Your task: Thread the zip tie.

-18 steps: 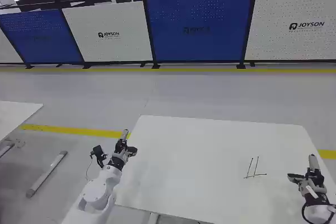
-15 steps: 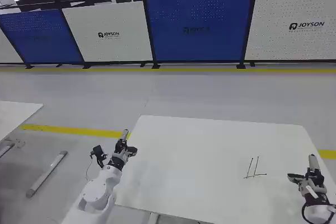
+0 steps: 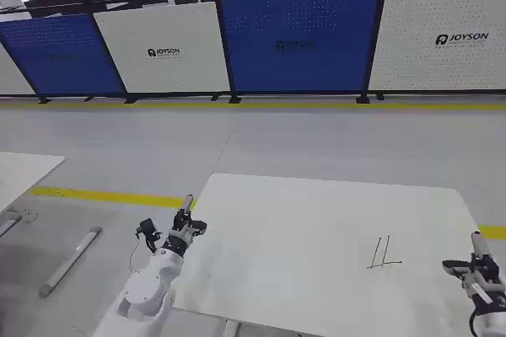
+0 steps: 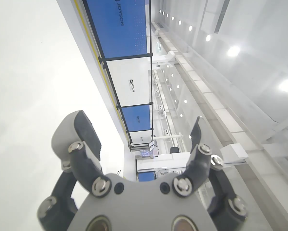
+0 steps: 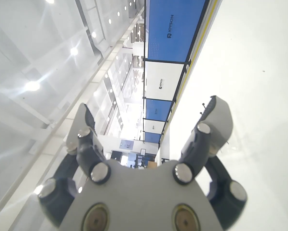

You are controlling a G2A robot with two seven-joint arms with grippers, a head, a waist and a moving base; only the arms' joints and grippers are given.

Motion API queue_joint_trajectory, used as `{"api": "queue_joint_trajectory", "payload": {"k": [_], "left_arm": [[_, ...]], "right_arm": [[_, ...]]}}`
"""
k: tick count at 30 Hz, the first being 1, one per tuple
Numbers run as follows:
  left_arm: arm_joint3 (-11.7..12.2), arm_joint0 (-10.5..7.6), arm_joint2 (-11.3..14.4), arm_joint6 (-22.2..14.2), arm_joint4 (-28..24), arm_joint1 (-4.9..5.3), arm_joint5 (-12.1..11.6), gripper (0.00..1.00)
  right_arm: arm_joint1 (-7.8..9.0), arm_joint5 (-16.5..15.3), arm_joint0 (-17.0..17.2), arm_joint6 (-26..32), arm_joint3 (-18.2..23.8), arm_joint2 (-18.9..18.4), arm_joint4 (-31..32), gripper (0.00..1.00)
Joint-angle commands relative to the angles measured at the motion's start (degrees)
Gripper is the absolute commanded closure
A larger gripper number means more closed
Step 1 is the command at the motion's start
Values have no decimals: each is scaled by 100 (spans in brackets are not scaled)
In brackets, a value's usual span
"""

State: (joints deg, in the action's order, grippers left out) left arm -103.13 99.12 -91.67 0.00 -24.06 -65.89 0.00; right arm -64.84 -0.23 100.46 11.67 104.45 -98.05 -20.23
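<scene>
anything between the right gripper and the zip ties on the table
Nothing visible stands in the way. The zip ties lie flat on the white table. The right gripper is open beside them near the table's edge, with only tabletop between the two.

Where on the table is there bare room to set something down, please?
The wide stretch of table between the left hand and the zip ties is bare. The strip between the zip ties and the right hand is tighter.
</scene>
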Motion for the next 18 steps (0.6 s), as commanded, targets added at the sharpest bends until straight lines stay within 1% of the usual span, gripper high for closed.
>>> {"api": "queue_joint_trajectory", "payload": {"k": [1, 2, 3, 5, 18], "left_arm": [[0, 0, 0, 0, 0, 0, 0, 0], [0, 0, 0, 0, 0, 0, 0, 0], [0, 0, 0, 0, 0, 0, 0, 0], [0, 0, 0, 0, 0, 0, 0, 0], [0, 0, 0, 0, 0, 0, 0, 0]], "right_arm": [[30, 143, -6, 522, 44, -169, -145, 0], [63, 281, -39, 932, 65, -317, -189, 0], [83, 370, -59, 1182, 63, -410, -232, 0], [134, 701, -137, 1788, 29, -586, -324, 0], [134, 701, -137, 1788, 29, -586, -324, 0]]}}
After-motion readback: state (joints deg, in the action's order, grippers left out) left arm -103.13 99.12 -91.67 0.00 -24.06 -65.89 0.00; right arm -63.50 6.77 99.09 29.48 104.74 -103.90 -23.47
